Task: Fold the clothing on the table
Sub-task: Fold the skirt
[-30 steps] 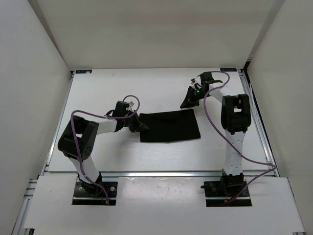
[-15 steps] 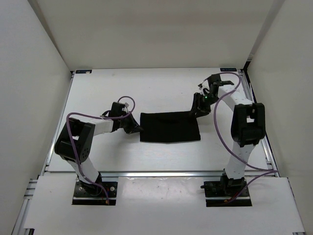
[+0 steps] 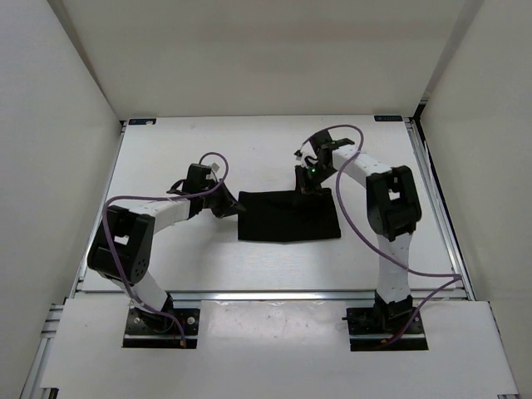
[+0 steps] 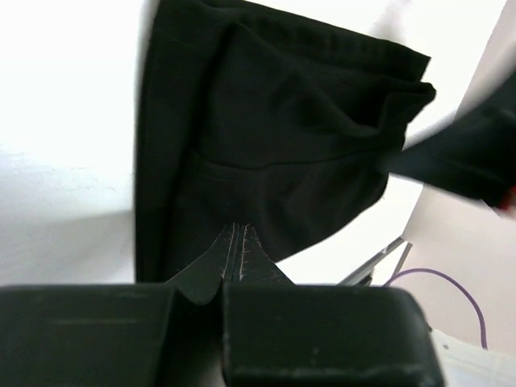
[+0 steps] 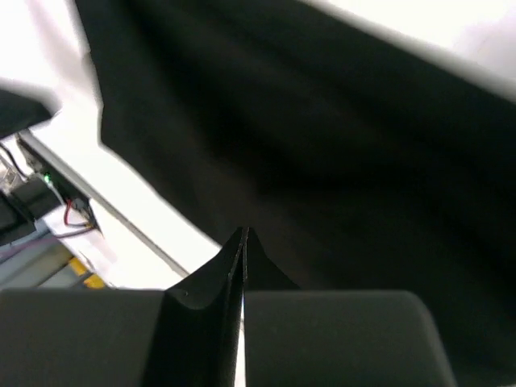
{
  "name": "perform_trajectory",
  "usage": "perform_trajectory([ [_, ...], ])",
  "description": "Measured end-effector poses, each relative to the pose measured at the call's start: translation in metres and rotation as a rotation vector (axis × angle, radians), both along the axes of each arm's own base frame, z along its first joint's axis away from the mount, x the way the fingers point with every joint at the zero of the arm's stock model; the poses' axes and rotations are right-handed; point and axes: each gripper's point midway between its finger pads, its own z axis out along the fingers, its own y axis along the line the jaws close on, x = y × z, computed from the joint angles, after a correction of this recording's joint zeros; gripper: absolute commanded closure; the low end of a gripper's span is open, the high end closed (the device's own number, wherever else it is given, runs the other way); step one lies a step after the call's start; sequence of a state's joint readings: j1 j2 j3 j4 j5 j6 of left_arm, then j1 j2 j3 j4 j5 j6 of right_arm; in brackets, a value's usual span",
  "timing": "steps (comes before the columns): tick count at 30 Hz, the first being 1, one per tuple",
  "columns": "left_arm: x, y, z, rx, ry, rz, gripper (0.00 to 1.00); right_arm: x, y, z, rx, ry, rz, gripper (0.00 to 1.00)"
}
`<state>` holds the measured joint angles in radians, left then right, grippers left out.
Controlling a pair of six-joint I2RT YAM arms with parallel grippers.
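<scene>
A black piece of clothing [image 3: 289,216] lies as a flat rectangle in the middle of the white table [image 3: 183,150]. The left gripper [image 3: 233,209] sits at its left edge, jaws pressed together. The right gripper [image 3: 309,188] sits at its far edge, right of the middle, jaws likewise closed. Each probably stands there to pinch a hem for a fold, though whether either has fabric caught cannot be told. No brand, label or writing can be read.

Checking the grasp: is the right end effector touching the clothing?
Cannot tell. In the right wrist view the shut right end effector sits before blurred clothing; neither contact nor gap shows plainly.
</scene>
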<state>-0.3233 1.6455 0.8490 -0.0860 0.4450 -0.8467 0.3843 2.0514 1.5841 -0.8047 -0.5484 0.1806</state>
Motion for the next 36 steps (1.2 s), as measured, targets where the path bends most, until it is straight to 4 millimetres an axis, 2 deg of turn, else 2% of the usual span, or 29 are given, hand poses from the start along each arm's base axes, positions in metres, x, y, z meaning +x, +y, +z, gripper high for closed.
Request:
perform_trajectory([
  [4,-0.001,0.002,0.01,-0.012,-0.015,0.002,1.0,0.021,0.002,-0.037,-0.006,0.084,-0.032,1.0],
  [7,-0.002,0.006,0.013,-0.016,-0.02,0.01,1.0,0.048,0.0,-0.05,0.002,0.085,-0.066,1.0],
  [11,-0.005,0.01,0.015,-0.017,-0.017,0.015,1.0,0.085,-0.006,-0.048,0.051,0.045,-0.125,1.0],
  [17,-0.007,0.006,0.019,-0.03,-0.021,0.0,1.0,0.104,-0.026,-0.041,0.103,0.045,-0.202,0.99],
  [21,-0.008,0.0,0.024,-0.052,-0.027,-0.021,1.0,0.09,-0.032,-0.028,0.087,0.042,-0.207,0.76],
  [24,-0.003,-0.009,0.028,-0.056,-0.04,-0.04,1.0,0.076,-0.04,-0.003,0.064,0.007,-0.203,0.6],
  [27,0.002,-0.016,0.023,-0.053,-0.032,-0.052,1.0,0.059,-0.055,0.024,0.032,-0.051,-0.208,0.55],
  [30,0.0,-0.014,0.005,-0.01,0.009,-0.045,1.0,0.038,-0.079,0.043,-0.002,-0.09,-0.241,0.54],
  [33,-0.004,-0.004,-0.013,0.065,0.041,-0.025,1.0,0.013,-0.104,0.044,-0.031,-0.083,-0.284,0.52],
  [36,-0.003,0.006,-0.023,0.136,0.054,-0.01,1.0,-0.017,-0.124,0.025,-0.056,-0.027,-0.325,0.52],
])
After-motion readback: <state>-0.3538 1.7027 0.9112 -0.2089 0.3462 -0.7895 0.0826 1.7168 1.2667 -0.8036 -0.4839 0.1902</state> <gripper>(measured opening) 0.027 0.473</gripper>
